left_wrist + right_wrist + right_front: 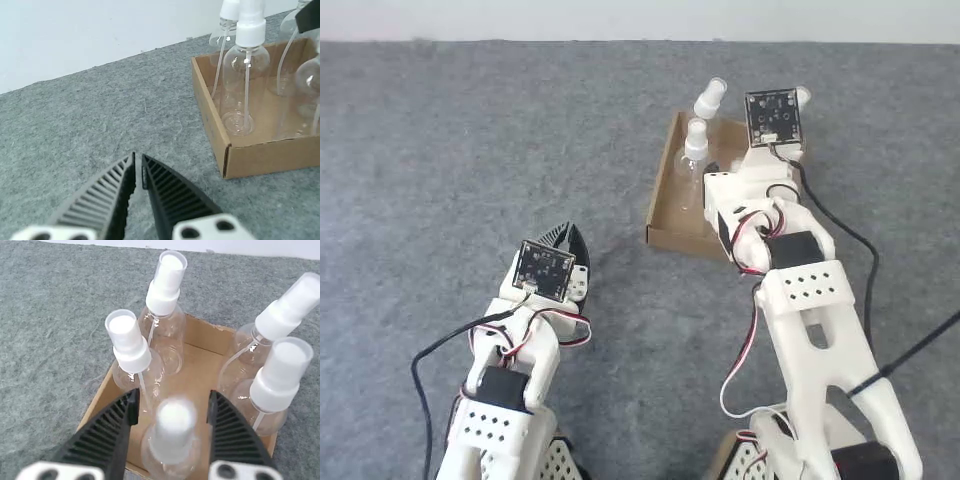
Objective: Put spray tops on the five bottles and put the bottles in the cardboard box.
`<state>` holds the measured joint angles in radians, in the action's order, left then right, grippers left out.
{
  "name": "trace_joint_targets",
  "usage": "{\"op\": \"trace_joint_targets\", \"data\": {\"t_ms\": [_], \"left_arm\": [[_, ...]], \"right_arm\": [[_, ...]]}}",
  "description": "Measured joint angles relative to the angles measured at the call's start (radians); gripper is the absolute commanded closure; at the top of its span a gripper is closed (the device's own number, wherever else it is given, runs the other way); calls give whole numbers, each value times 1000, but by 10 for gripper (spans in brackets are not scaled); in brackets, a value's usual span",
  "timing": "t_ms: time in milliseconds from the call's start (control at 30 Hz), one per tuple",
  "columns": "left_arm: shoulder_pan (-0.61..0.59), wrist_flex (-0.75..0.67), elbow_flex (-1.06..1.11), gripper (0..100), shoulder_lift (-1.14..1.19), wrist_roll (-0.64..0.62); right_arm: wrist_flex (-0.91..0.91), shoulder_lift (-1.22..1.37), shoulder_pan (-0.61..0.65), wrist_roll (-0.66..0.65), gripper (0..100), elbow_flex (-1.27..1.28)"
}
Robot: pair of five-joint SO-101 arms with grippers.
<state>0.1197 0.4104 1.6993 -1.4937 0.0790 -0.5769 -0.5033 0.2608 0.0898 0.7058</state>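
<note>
The box [661, 190] sits at the far right of the grey mat [470, 140]. All five bottles [165, 330] stand upright inside it, each with a white spray top [167, 282] on. The right arm [805, 290] stretches from the near edge up to the box. The right claw [172, 395] hangs above the near middle bottle [170, 450] with its fingers [112, 430] spread apart, one on each side of that bottle's top. They seem to stand clear of it, though the top is blurred. The left claw [567, 232] is low over bare mat at the near left, well apart from the box. Its fingers are drawn together with only a slit between them, and they hold nothing.
</note>
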Motion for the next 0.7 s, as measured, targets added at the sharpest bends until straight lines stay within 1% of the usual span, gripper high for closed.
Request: {"op": "trace_joint_targets", "data": {"t_ms": [367, 467, 700], "left_arm": [[0, 0, 0, 988, 0, 0], [0, 0, 0, 988, 0, 0], [0, 0, 0, 988, 0, 0]], "right_arm": [[0, -5, 0, 0, 811, 0], [-6, -55, 0, 0, 811, 2], [-103, -204, 2, 0, 811, 2]]}}
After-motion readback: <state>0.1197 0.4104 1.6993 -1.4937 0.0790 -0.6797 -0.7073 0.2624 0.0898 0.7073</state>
